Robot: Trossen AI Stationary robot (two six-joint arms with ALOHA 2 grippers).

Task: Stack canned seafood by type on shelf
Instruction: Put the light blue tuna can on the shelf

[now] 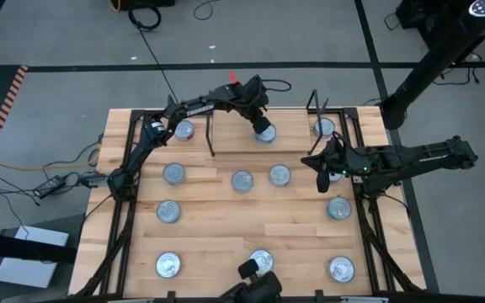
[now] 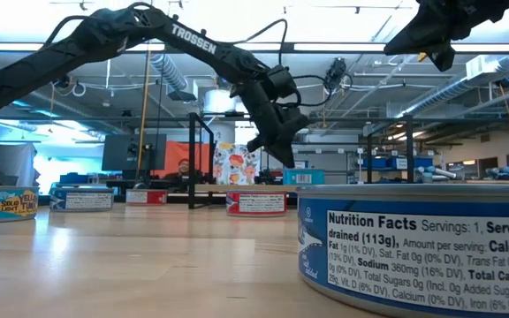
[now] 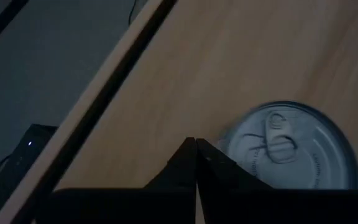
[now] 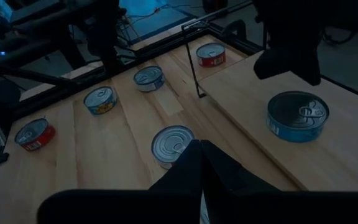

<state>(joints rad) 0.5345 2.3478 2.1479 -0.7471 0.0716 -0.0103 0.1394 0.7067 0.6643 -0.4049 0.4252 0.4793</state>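
Observation:
The shelf (image 1: 293, 141) is a light-wood board between black wire end frames (image 1: 211, 135) at the table's far side. A blue-sided tin (image 4: 297, 116) sits flat on the board near its middle, and another tin (image 1: 324, 128) sits on the tabletop, right of the board. My left gripper (image 1: 261, 123) is shut and empty, slanting down just above the far-left rim of the blue tin (image 3: 291, 147). My right gripper (image 1: 322, 174) is shut and empty, held high over the table's right side. Several more tins lie on the tabletop, among them a red one (image 4: 35, 134) and a blue one (image 4: 100, 99).
A red tin (image 1: 183, 130) lies left of the shelf's left frame. Loose tins lie in rows across the tabletop (image 1: 217, 227), at the middle (image 1: 242, 181) and the near edge (image 1: 168, 266). One blue tin (image 2: 422, 247) stands close to the low camera.

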